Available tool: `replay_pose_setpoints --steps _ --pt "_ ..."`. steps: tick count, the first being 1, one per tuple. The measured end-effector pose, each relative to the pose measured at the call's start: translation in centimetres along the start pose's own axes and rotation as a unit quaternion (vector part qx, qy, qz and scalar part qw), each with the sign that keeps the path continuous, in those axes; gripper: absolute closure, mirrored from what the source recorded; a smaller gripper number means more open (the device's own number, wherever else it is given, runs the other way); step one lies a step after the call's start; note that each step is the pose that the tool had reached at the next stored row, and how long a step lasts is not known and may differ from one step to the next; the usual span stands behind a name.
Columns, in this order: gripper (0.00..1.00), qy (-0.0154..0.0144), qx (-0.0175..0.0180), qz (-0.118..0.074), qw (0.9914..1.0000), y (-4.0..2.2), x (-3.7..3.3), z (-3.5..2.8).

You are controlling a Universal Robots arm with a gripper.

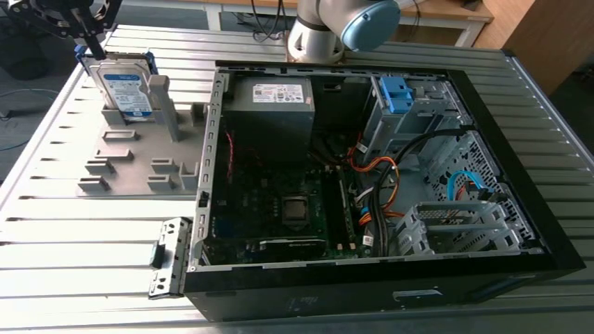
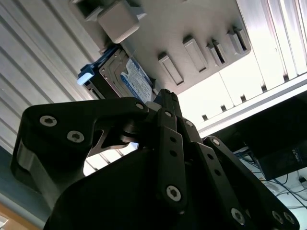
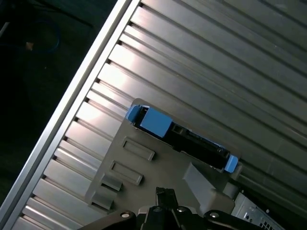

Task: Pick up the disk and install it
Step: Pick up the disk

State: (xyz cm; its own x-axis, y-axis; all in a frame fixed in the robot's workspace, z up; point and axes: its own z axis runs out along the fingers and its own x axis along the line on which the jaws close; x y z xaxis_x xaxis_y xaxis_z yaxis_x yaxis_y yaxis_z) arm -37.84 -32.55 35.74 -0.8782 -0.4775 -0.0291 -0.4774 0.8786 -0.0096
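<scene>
Exterior and wrist views of the work area. The disk [image 1: 125,85] is seen standing upright on its edge in a slot of a grey plastic holder [image 1: 139,156], at the far end of that holder, on the exterior view's left. Its white-and-blue label is turned toward the near side, and blue rails are visible at its ends in the first wrist view [image 3: 184,139]. The holder is laid flat on a ribbed metal table [image 1: 83,243], just beside an open computer case [image 1: 325,300] on the exterior view's right. The tool [image 1: 91,47] is shown above the far left corner of the disk. It is close to the disk's top edge, but no grasp can be made out. The tool is shut. Inside the case, a grey box [image 1: 274,104] with a white sticker and a blue bracket [image 1: 394,94] in the drive cage are seen along the far wall. The arm's base [image 1: 320,31] is mounted beyond the case.
</scene>
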Motion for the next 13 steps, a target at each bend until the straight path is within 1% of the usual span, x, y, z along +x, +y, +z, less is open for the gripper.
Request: replay_pose_setpoints --steps 7,13 --pt "0.89 -0.0001 -0.0004 -0.014 0.99990 0.00 0.00 0.00" --pt "0.89 -0.0003 -0.0008 -0.027 0.99964 0.00 0.00 0.00"
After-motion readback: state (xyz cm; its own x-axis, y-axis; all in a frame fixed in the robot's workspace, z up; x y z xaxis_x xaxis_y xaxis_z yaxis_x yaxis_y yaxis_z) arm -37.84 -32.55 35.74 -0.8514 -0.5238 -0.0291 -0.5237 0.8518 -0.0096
